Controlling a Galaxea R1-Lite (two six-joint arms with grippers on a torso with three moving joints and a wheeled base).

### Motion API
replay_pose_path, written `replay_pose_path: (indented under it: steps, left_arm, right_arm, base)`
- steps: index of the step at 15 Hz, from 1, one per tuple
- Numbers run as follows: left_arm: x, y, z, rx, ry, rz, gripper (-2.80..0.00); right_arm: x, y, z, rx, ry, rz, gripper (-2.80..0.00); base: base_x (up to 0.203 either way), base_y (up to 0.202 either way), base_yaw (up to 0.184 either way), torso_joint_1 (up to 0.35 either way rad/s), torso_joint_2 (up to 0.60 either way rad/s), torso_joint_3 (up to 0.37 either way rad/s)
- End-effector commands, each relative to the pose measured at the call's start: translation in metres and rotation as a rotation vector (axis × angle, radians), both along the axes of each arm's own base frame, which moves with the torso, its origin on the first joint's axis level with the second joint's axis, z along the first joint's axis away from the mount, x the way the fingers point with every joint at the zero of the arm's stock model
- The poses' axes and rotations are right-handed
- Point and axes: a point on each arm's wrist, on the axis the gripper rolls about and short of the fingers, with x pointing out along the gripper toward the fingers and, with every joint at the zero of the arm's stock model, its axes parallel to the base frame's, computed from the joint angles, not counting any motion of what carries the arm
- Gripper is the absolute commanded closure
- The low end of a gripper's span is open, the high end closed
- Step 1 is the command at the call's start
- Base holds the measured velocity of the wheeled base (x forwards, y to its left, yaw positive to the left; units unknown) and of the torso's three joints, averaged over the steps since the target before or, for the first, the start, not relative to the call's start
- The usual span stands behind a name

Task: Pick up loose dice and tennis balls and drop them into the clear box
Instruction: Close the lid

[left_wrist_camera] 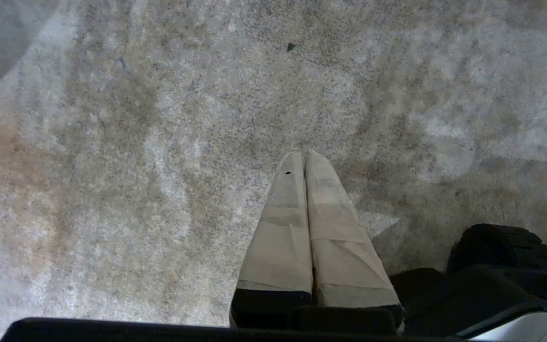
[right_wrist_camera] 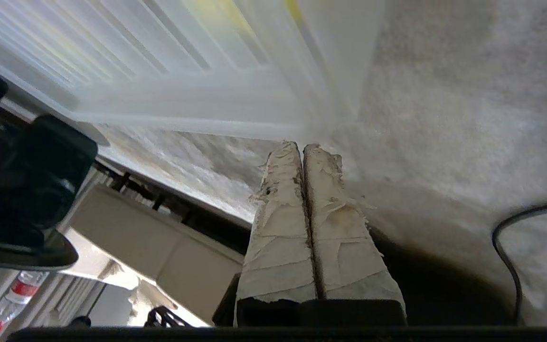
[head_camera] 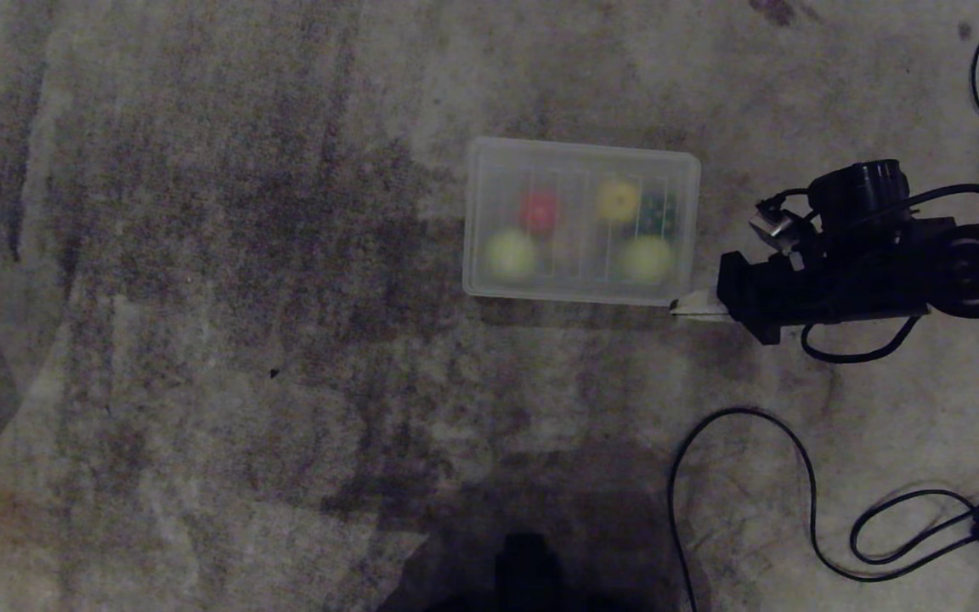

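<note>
1. Head view shows you the clear box (head_camera: 581,153) lying on the stained grey floor (head_camera: 243,255), a little right of the middle.
2. Through its cloudy plastic you can make out two tennis balls (head_camera: 511,255) along the near side, one at each end of the box.
3. Behind them sit a red die (head_camera: 539,211), a yellow die (head_camera: 617,200) and a dark green die (head_camera: 658,214), the green one touching the yellow one's right side.
4. You cannot make out a tan die for sure; the plastic blurs that part.
5. Your right gripper (head_camera: 683,308) reaches in from the right, its taped tips just beside the box's near right corner; whether they touch it you cannot tell.
6. In the right wrist view the two fingers (right_wrist_camera: 278,190) are pressed flat together, clenched on nothing.
7. Your left gripper (left_wrist_camera: 302,154) hangs over bare floor, fingers also clenched together and empty.
8. Black cables (head_camera: 795,476) loop over the floor at the right.
</note>
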Motion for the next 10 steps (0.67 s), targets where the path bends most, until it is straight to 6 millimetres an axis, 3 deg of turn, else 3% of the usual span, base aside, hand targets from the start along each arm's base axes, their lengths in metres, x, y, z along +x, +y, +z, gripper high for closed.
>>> replay_pose_path:
  steps: [1, 6, 10]
  left_arm:
    - [0.0, 0.0, 0.0, -0.001, 0.003, -0.001, 0.0]
    - [0.0, 0.0, 0.0, -0.001, 0.003, 0.001, 0.0]
    - [0.0, 0.0, 0.0, -0.001, 0.003, 0.0, 0.0]
  right_arm:
    - [0.004, 0.002, -0.006, 0.003, 0.021, 0.006, 0.0]
    - [0.009, -0.003, 0.009, 0.007, -0.042, -0.009, 0.0]
    - [-0.005, -0.003, 0.023, 0.017, -0.06, -0.002, 0.0]
  base:
    - [0.0, 0.0, 0.0, 0.0, 0.0, 0.0]
    - [0.0, 0.0, 0.0, 0.0, 0.0, 0.0]
    - [0.0, 0.0, 0.0, 0.0, 0.0, 0.0]
